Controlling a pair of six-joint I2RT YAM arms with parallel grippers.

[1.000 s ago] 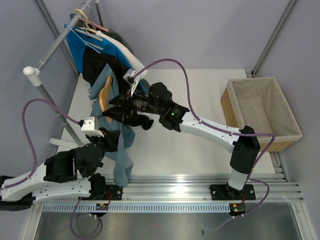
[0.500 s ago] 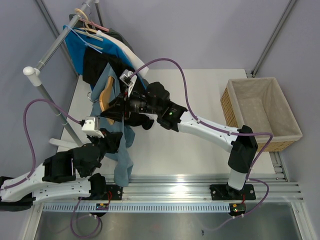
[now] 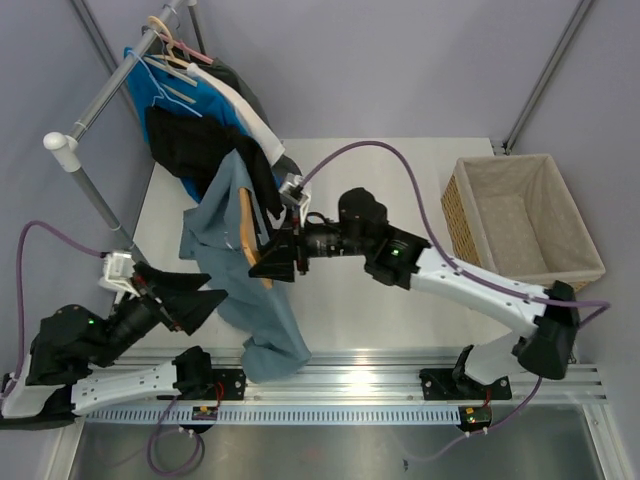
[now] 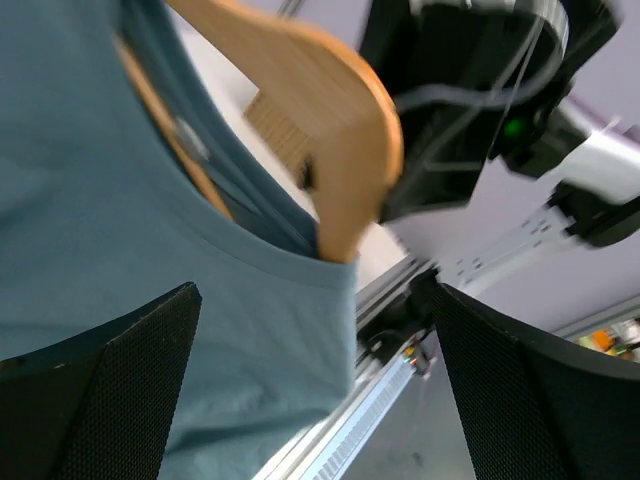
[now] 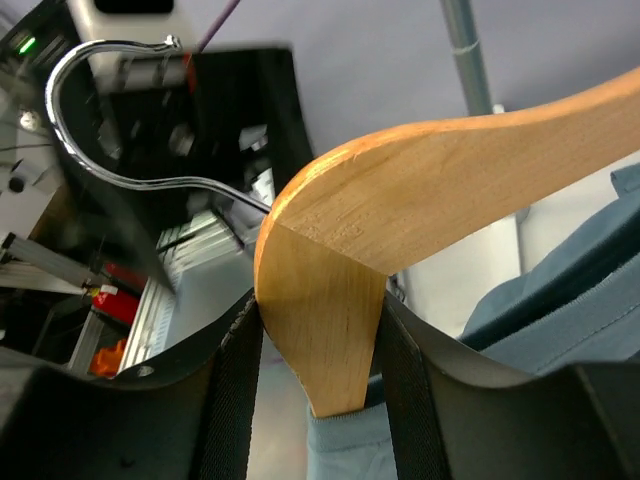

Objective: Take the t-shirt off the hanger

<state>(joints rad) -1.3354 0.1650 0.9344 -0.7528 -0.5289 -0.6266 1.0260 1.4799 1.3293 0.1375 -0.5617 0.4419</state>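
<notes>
The right gripper point(image 5: 318, 340) is clamping its jaws on the neck of the wooden hanger point(image 3: 246, 222), just under the metal hook point(image 5: 120, 120), and is holding it up over the left half of the bench point(image 3: 340, 300). The blue-grey t-shirt point(image 3: 240, 295) is hanging from that hanger, its hem trailing down toward the near edge. The left gripper point(image 4: 315, 300) is standing with its jaws wide apart and gripping nothing, near the near left corner. It is the farther arm from the cloth. The shirt is lying straight ahead of those open jaws, to their right across the bench, with the collar point(image 4: 250, 250) facing them. The hanger's long axis is running roughly from far edge to near edge, so a pull would probably be going along it.
</notes>
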